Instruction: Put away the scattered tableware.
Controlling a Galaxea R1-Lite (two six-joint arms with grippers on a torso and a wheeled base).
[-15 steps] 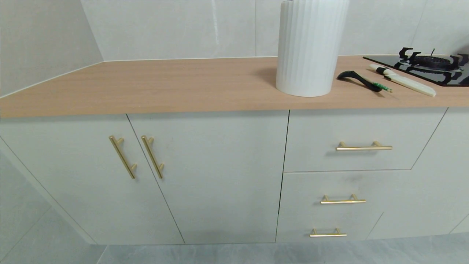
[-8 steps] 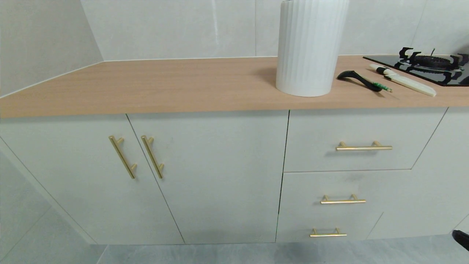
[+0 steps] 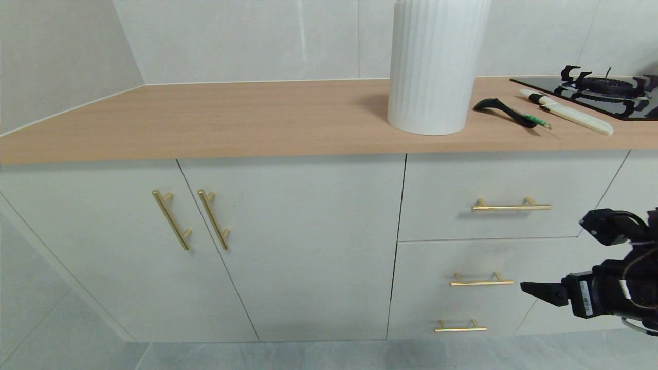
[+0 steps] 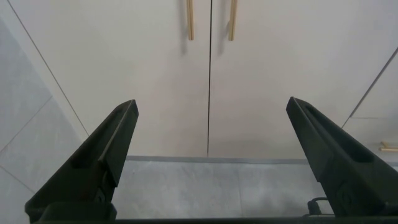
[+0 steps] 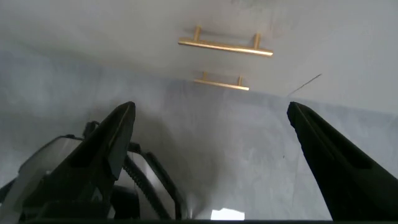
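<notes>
On the wooden counter (image 3: pixel 231 118), a black scoop with a green handle end (image 3: pixel 506 111) lies to the right of a tall white ribbed container (image 3: pixel 432 67). A white knife with a black band (image 3: pixel 565 113) lies just beyond it. My right gripper (image 3: pixel 555 254) hangs open and empty in front of the lower drawers, well below the counter. In the right wrist view that gripper (image 5: pixel 210 109) faces the floor and two gold drawer handles (image 5: pixel 225 45). My left gripper (image 4: pixel 211 109) is open and empty, low down before the cabinet doors (image 4: pixel 261 81).
A black gas hob (image 3: pixel 601 90) sits at the counter's far right. Below the counter are two doors with gold handles (image 3: pixel 193 220) and three drawers with gold handles (image 3: pixel 510 206). Tiled walls meet in the corner at the left. Grey floor lies in front.
My right gripper has moved into the head view at the lower right, now in front of the drawers. Everything on the counter has stayed put.
</notes>
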